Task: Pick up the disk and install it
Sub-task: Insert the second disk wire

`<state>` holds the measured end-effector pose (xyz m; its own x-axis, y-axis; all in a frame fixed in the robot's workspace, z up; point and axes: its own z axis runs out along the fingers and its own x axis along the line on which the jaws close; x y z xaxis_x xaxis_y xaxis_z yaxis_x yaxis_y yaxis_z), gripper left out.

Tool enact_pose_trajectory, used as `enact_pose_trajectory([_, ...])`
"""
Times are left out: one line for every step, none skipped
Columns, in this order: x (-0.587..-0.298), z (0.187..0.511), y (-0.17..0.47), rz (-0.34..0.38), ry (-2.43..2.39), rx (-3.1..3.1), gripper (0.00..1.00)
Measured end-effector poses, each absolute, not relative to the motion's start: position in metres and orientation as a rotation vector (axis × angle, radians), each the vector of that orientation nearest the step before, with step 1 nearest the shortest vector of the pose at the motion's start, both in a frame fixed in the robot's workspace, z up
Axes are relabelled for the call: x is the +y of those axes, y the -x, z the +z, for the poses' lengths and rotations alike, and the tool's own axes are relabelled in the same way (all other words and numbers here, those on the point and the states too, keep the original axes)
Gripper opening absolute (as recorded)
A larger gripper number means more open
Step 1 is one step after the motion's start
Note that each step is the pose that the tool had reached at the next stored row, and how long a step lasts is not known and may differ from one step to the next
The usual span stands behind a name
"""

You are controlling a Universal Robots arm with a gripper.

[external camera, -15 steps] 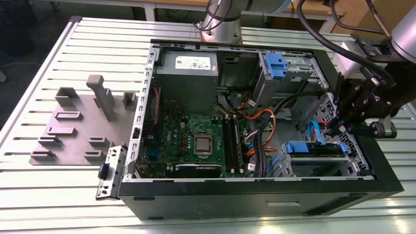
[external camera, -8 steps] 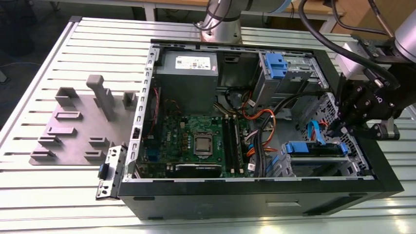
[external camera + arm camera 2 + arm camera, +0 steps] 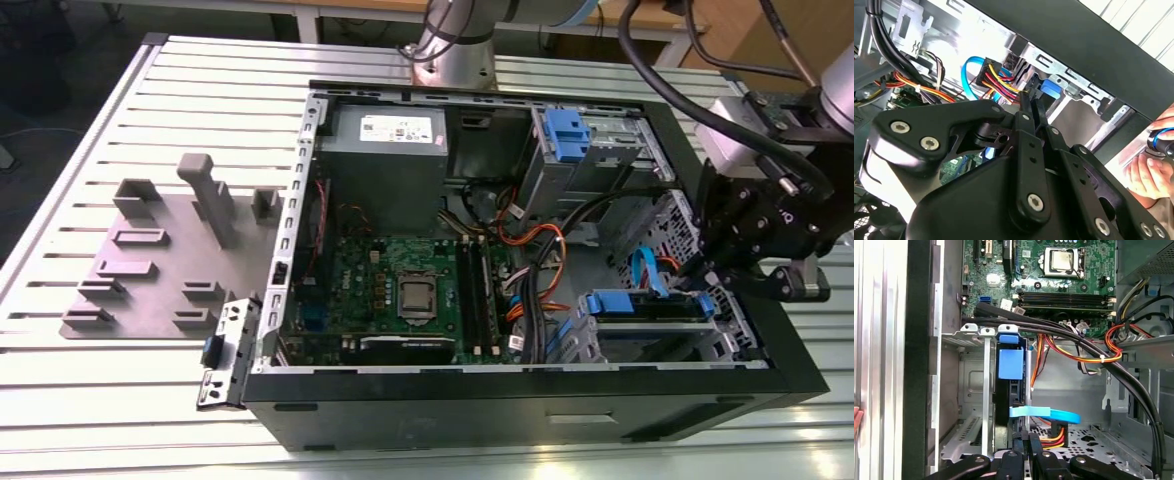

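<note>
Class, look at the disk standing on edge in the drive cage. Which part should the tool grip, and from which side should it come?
Probably the disk's exposed narrow edge, pinched across its two flat faces, clear of the blue rail tab. Approach from the case's open side, where the tool is. The drive cage walls stand close beside the faces, so only that edge looks free.

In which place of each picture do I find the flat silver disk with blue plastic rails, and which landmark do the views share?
Exterior view: the flat silver disk with blue plastic rails lies inside the black computer case, toward the exterior view's right.
Second wrist view: its blue rail shows beside the red and yellow wires.
First wrist view: it stands edge-on.
Shared landmark: the light blue flat cable.
</note>
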<state>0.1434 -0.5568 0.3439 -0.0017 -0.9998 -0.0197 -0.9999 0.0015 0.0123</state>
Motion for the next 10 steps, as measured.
enact_pose_trajectory([-0.5574, 0.3439, -0.1434, 0.035, 2.216, 2.219, 0.16])
enact_pose_trajectory([-0.5578, 0.3439, -0.1434, 0.035, 2.216, 2.219, 0.16])
enact_pose_trajectory([-0.5584, 0.344, -0.1434, 0.035, 2.216, 2.219, 0.16])
enact_pose_trajectory([-0.559, 0.3439, -0.1434, 0.035, 2.216, 2.219, 0.16])
enact_pose_trajectory([-0.5598, 0.3439, -0.1434, 0.035, 2.216, 2.219, 0.16])
enact_pose_trajectory([-0.5605, 0.3439, -0.1434, 0.035, 2.216, 2.219, 0.16])
enact_pose_trajectory([-0.5613, 0.344, -0.1434, 0.035, 2.216, 2.22, 0.16])
enact_pose_trajectory([-0.562, 0.344, -0.1434, 0.035, 2.216, 2.22, 0.16])
enact_pose_trajectory([-0.5628, 0.3439, -0.1434, 0.035, 2.216, 2.22, 0.16])
enact_pose_trajectory([-0.5634, 0.3439, -0.1434, 0.035, 2.216, 2.22, 0.16])
